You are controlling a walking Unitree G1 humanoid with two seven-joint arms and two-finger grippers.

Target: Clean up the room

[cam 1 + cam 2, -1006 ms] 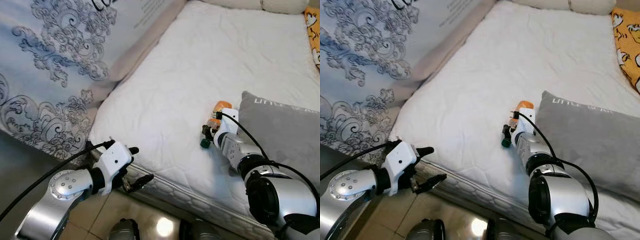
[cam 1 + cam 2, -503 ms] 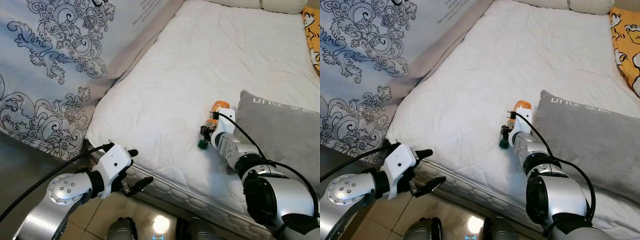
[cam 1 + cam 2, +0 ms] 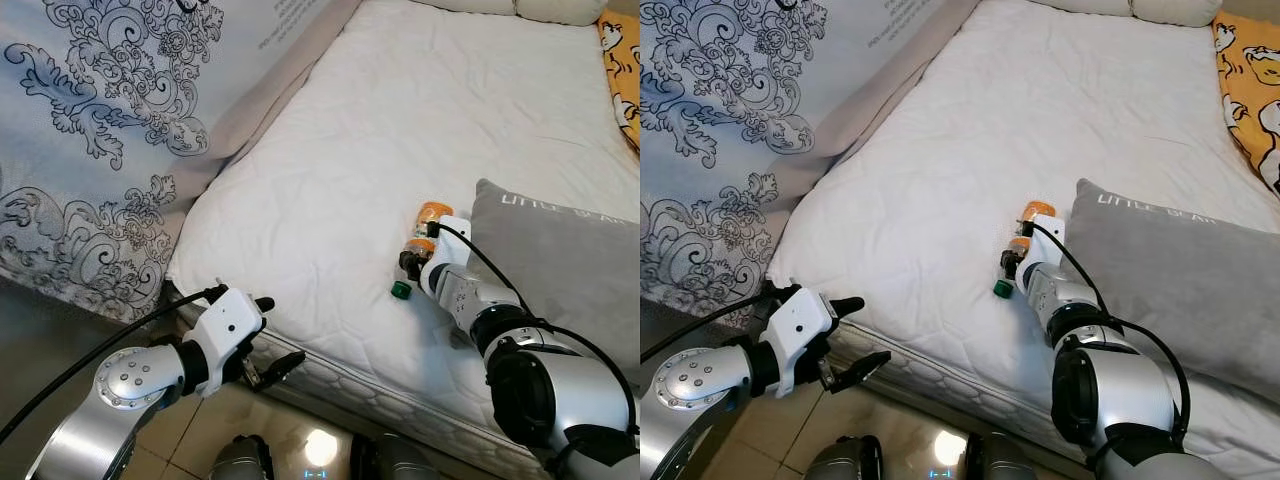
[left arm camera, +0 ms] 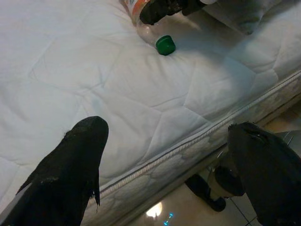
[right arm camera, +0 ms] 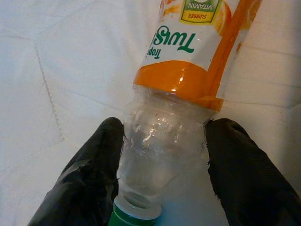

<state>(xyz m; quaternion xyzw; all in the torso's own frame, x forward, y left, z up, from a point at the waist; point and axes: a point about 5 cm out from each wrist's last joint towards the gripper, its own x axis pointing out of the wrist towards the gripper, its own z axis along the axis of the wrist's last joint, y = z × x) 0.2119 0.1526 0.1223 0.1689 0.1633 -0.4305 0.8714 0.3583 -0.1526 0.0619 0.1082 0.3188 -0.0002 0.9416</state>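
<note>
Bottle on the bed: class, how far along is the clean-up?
Done: nothing visibly put away. In hand: the right gripper has its fingers either side of the bottle, which lies on the mattress beside the pillow. Left: lifting and removing it; the left gripper hangs open.

Bottle (image 3: 1018,243) lies on white bed (image 3: 970,150) beside grey pillow (image 3: 1180,270), right gripper (image 3: 1012,262) at its neck. Left gripper (image 3: 858,335), fingers apart, hangs off the bed edge.

A white quilted bed (image 3: 400,130) carries a clear bottle (image 3: 418,247) with an orange label, lying beside a gray pillow (image 3: 565,265) near the edge.
</note>
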